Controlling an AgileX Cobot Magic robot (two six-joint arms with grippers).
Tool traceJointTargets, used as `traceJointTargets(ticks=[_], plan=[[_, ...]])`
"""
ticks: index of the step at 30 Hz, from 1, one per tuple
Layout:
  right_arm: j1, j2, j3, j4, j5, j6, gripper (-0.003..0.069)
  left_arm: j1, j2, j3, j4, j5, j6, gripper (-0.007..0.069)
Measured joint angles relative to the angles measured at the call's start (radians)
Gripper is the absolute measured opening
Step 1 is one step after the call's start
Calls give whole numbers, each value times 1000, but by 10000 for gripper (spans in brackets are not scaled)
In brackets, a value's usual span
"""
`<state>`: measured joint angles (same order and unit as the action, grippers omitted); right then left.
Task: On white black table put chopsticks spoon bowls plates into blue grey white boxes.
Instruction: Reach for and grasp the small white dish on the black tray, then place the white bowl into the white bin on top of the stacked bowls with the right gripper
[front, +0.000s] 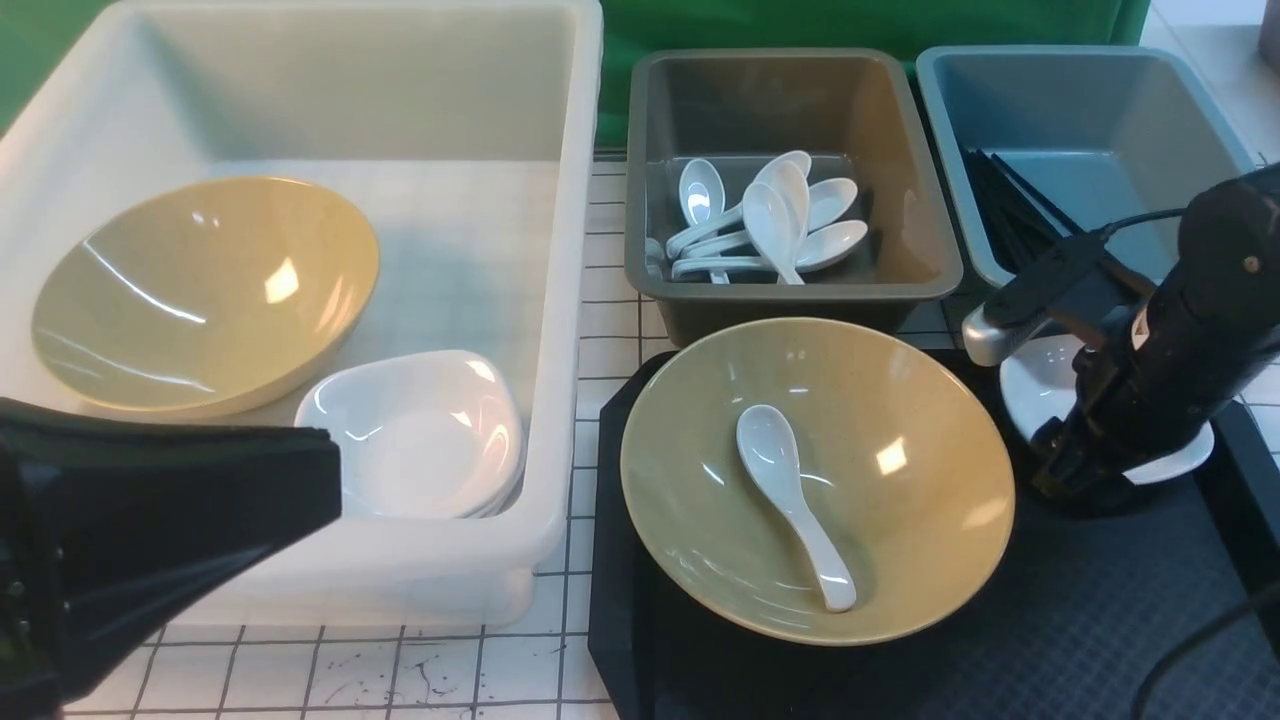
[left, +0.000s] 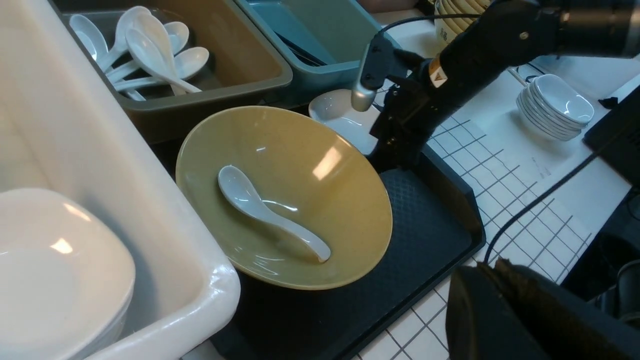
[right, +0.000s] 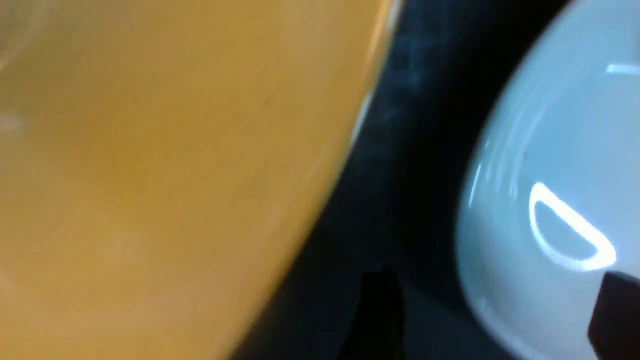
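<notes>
Your left gripper (front: 200, 510), nearest: black bulk low before the white tub (front: 565, 300); fingers shut, holding nothing. Your right gripper (front: 1065, 470): down at the white plate (front: 1035, 390) on the black tray (front: 1100, 620), fingers apart astride its rim. Yellow bowl (front: 900, 480): on tray, holding one spoon (front: 790, 500). Grey bin (front: 900, 150): several spoons (front: 770, 225). Blue bin (front: 1100, 110): chopsticks (front: 1010, 215). Tub: second bowl (front: 200, 290), stacked plates (front: 420, 430).

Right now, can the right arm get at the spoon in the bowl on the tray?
Probably yes. The spoon lies uncovered in the bowl, and the right arm is low beside it, at the plate.
</notes>
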<state>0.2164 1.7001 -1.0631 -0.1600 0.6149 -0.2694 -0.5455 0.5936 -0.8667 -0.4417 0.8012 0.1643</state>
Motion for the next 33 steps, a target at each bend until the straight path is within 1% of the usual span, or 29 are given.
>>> traceJointTargets(ticks=[4,9,11,12,14,16,17,19,20,21,24,25,27,29,31,32,33], plan=[[-8,53,0,-2,-79,-40,527,0,0,0,0,0,4,0],[-8,102,0,-10,-115,-69,525,0,0,0,0,0,4,0],[-8,110,-5,-20,-121,-70,514,0,0,0,0,0,4,0],[-8,117,-11,-24,-120,-74,484,0,0,0,0,0,4,0],[-8,121,-13,-27,-122,-78,466,0,0,0,0,0,4,0],[-8,124,-16,-30,-125,-94,416,0,0,0,0,0,4,0],[-8,126,-17,-28,-124,-102,349,0,0,0,0,0,4,0],[-7,126,-17,-34,-117,-104,284,0,0,0,1,0,4,0],[-7,125,-18,-48,-109,-110,230,0,0,0,1,0,4,0],[-6,119,-18,-67,-100,-115,206,0,0,0,3,0,4,0],[-6,79,-20,-91,-30,-109,155,0,0,0,15,2,4,0],[-4,57,-20,-91,-1,-91,144,0,0,0,19,6,4,0],[9,-2,-20,-88,115,-33,113,0,0,0,29,18,4,0],[23,-39,-20,-75,182,13,89,0,0,0,34,27,4,0],[76,-151,-13,-48,361,94,54,0,0,0,50,39,2,0],[120,-206,-17,-30,414,119,52,0,0,0,60,40,-4,0],[129,-216,-17,-30,420,119,52,0,0,0,64,40,-6,0]])
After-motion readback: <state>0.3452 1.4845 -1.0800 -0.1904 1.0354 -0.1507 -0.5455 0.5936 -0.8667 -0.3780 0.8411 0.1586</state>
